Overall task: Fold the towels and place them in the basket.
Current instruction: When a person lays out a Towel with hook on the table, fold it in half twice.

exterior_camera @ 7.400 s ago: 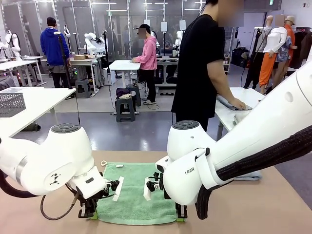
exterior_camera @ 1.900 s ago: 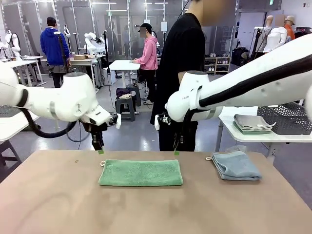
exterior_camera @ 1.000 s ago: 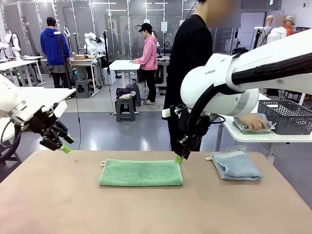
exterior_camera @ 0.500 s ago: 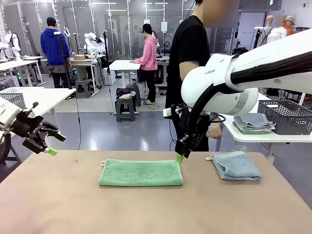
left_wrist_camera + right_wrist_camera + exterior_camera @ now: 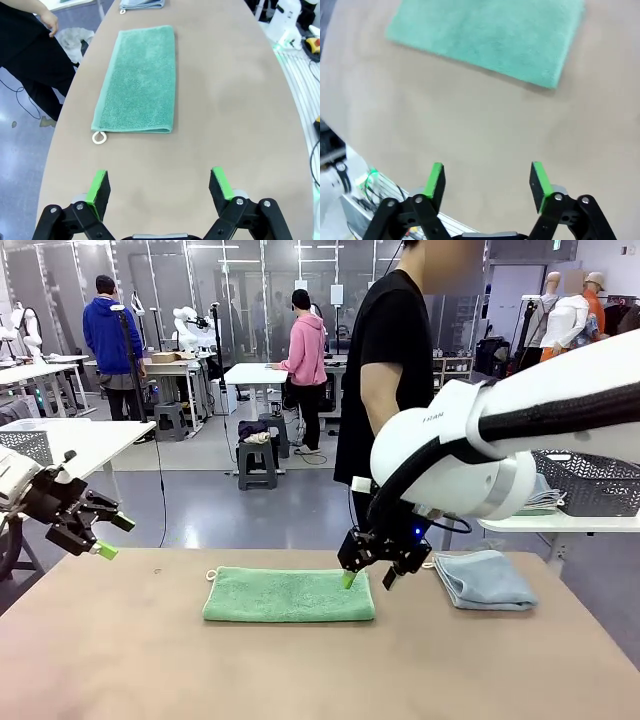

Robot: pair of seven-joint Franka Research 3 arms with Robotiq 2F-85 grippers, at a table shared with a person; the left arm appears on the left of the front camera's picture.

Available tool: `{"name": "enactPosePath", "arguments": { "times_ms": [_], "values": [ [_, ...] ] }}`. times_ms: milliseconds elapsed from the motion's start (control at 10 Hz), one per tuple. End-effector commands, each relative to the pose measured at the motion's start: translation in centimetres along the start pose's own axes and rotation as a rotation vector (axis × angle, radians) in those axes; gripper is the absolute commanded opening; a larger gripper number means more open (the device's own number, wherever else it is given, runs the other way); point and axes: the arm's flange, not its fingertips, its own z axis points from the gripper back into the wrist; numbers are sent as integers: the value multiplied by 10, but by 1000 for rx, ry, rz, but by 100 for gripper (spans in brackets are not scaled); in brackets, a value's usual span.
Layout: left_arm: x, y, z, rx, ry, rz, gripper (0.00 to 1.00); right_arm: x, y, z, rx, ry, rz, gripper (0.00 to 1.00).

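Between the right gripper's (image 5: 366, 575) green pads (image 5: 434, 180) nothing is held: the fingers stand wide apart, poised well up in the air near the right end of the green towel (image 5: 289, 594), which lies once-folded as a long strip across the middle of the table (image 5: 300, 670). Off past the table's left edge, the left gripper (image 5: 108, 536) hangs in the air, its fingers (image 5: 98, 184) equally wide and empty, well apart from the cloth. To the right on the same table sits a grey-blue towel (image 5: 484, 579), already folded small. Farther right, on a white side table, stands the dark mesh basket (image 5: 588, 478), with folded cloth lying just beside it. A person in a black shirt (image 5: 392, 370) stands at the far side, between the two tables.

My judgement is that the green towel is midway through folding: one fold is made and a second, end over end, is due. The next move would call for the right fingers to drop onto the near-right corner, pinch both layers together and carry them leftward, the left gripper coming in to steady or match the other side.

As for writing, only the letters "RAN" (image 5: 432, 418) can be read on the right arm's white housing; nothing else is legible.
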Motion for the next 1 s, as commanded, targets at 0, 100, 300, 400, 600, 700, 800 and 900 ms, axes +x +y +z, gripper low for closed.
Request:
{"name": "enactPosePath", "arguments": {
  "times_ms": [0, 100, 300, 400, 600, 700, 800, 900],
  "values": [
    [-2, 3, 4, 12, -43, 3, 100, 1, 3, -4, -41, -15, -147, 100],
    [-3, 2, 5, 17, -45, 14, 100, 3, -1, -5, -34, -14, -194, 100],
    [-1, 0, 2, 9, -7, 7, 100, 6, -7, -6, -46, -20, -266, 100],
    [-1, 0, 2, 9, -7, 7, 100, 7, -6, -3, -58, -37, -275, 100],
    [-1, 0, 2, 9, -7, 7, 100, 0, -10, -6, -20, -6, -222, 100],
    [-1, 0, 2, 9, -7, 7, 100, 0, -10, -6, -20, -6, -222, 100],
    [-1, 0, 2, 9, -7, 7, 100, 0, -11, -5, -24, -10, -238, 100],
    [-1, 0, 2, 9, -7, 7, 100, 13, -14, -9, -16, 12, -209, 100]
  ]
}}
